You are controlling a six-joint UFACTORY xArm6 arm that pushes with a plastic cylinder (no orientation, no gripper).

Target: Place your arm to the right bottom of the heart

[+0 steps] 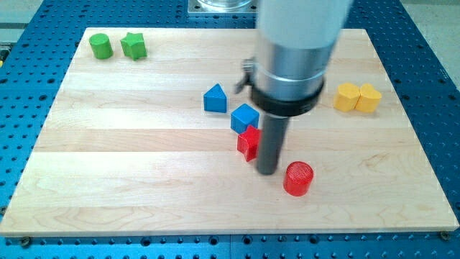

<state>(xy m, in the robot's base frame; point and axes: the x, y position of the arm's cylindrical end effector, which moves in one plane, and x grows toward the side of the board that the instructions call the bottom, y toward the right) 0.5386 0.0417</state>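
Two yellow blocks lie side by side at the view's right: one [348, 96] with flat facets, and one [369, 98] with a notched top that looks like a heart. My tip [267, 171] rests on the board near the middle, far to the left of and below the yellow pair. It stands against the right side of a red block [248, 141], whose shape the rod partly hides. A red cylinder [298, 178] lies just right of and slightly below my tip, apart from it.
A blue cube [245, 117] sits just above the red block, and a blue triangular block [215, 98] lies up-left of it. A green cylinder [100, 46] and a green star [134, 45] sit at the top left of the wooden board [144, 158].
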